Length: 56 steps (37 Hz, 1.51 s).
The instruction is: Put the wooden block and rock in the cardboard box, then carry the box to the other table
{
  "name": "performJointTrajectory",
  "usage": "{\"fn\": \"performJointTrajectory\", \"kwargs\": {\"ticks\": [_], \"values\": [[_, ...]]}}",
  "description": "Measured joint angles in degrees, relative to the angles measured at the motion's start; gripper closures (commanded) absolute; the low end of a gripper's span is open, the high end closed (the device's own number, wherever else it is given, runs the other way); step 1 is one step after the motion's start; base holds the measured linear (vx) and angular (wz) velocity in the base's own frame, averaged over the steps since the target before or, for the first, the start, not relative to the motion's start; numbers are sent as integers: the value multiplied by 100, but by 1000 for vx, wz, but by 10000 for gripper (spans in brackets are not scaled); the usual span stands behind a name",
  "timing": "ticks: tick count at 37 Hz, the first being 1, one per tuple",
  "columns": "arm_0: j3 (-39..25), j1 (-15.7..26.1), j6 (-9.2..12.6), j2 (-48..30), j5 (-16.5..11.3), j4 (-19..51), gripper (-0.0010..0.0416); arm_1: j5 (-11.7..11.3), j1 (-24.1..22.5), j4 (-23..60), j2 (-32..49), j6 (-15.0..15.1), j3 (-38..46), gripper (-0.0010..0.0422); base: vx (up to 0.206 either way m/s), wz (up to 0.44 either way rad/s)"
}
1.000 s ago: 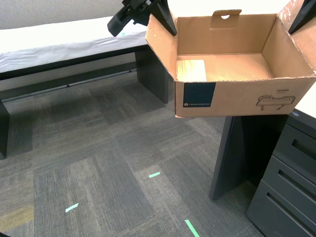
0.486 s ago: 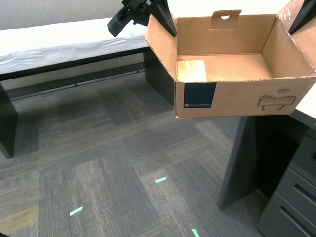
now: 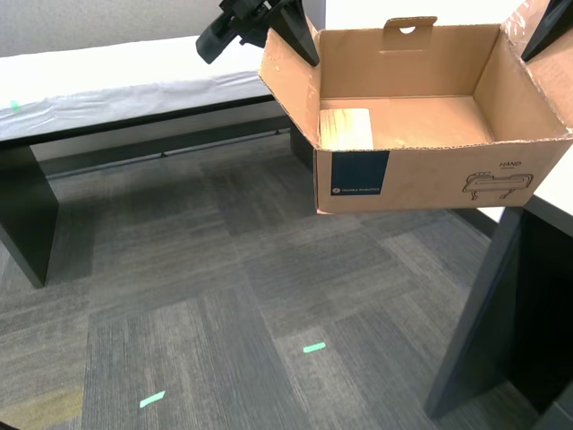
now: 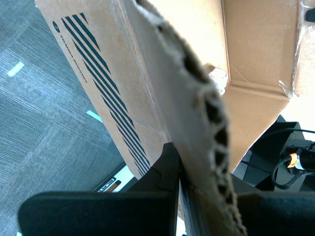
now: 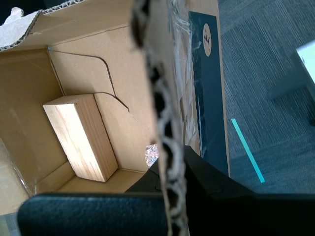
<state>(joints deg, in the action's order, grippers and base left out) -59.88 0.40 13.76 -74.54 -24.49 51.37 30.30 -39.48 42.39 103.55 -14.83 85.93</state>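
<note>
Cardboard box [image 3: 421,170] hangs in the air over the grey carpet [image 3: 179,305] in the exterior view, open side up, its navy label [image 3: 360,173] and line drawing [image 3: 497,184] on the near wall and the handle tab [image 3: 410,25] standing up from the far wall. A dark arm [image 3: 246,22] meets the box's flap at the exterior view's left, and another dark arm [image 3: 546,27] meets the flap at the exterior view's right; I cannot tell from this view which is which. The wooden block [image 3: 346,128] lies flat on the box floor, in the near corner below the arm at the exterior view's left. The other tabletop [image 3: 107,85], white and wrinkled, stands beyond that arm, well apart from the box. In the second wrist view, my second claw [image 4: 179,167] is clamped narrow on the torn corrugated edge of a box wall, with navy stripes on the wall's outer face just beyond the fingers [image 4: 165,169] and carpet past that. In the first wrist view, my first claw [image 5: 170,167] pinches another wall edge just as tightly; the block lies inside the box, near the claw but not touching it, tucked into a corner.
</note>
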Motion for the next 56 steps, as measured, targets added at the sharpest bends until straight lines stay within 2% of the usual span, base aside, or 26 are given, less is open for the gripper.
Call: {"fn": "performJointTrajectory", "kwargs": {"ticks": [6, 15, 18, 23, 29, 35, 39, 46, 56], "values": [[2, 0, 24, 0, 4, -2, 406, -35, 7, -81, 17, -337, 0, 413, 145, 39], [0, 0, 46, 0, 0, -2, 406, -407, 9, -225, 17, -920, -2, 413, 132, 110], [0, 2, 142, 0, -4, 48, 406, -496, 7, -245, 17, -1134, -2, 413, 129, 162], [2, 2, 293, 0, -7, 133, 406, -496, 7, -273, 17, -1449, 0, 413, 131, 125], [2, 2, 295, 0, -7, 133, 406, -511, 2, -308, 17, -1930, -2, 413, 128, 122], [0, 0, 286, 0, -7, 129, 406, -564, -2, -424, 17, -2275, -2, 413, 126, 133], [0, 0, 271, 0, -2, 125, 406, -601, -2, -509, 17, -2382, -2, 413, 120, 123], [17, 0, 254, 0, 50, 131, 406, -601, -9, -518, 22, -2378, -2, 413, 119, 198], [393, 2, 299, 0, 59, 85, 406, -601, -11, -575, 20, -1899, -2, 413, 118, 192]]}}
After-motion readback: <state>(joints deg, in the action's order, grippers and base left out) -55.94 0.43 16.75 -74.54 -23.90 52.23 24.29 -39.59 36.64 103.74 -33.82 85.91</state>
